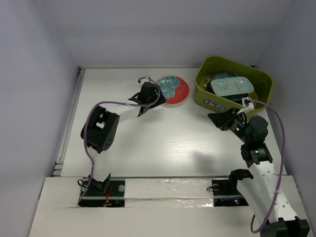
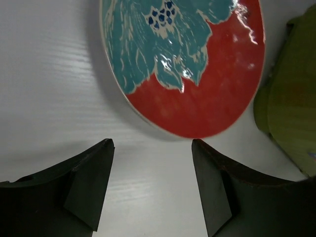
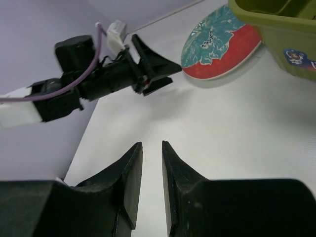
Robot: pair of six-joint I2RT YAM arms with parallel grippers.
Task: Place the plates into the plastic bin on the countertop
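1. The red-teal floral plate lies flat on the white countertop, out in the open. It is just to the left of the olive-green plastic bin and not in it.
2. The left gripper sits low at the plate's left edge with its tips pointing towards the plate.
3. From the left wrist, its two dark fingers are spread wide with nothing between them. The plate's red rim lies just beyond the tips, nearest by the right fingertip. A strip of bare counter shows between tips and rim, so they look close but apart.
4. In that same view a corner of the bin shows off to the right, past the plate.
5. The right wrist view shows the left gripper side-on. It is open and just beside the plate, and the plate's far edge runs close under the bin's wall.
6. The right gripper hangs in front of the bin's near wall, by the small label, well apart from the floral plate.
7. Its fingers are drawn almost together with only a thin slit left, and they pinch nothing.
8. Inside the bin a pale mint dish lies on top of other dishes. A darker one shows at its edge, but I cannot make out the rest.
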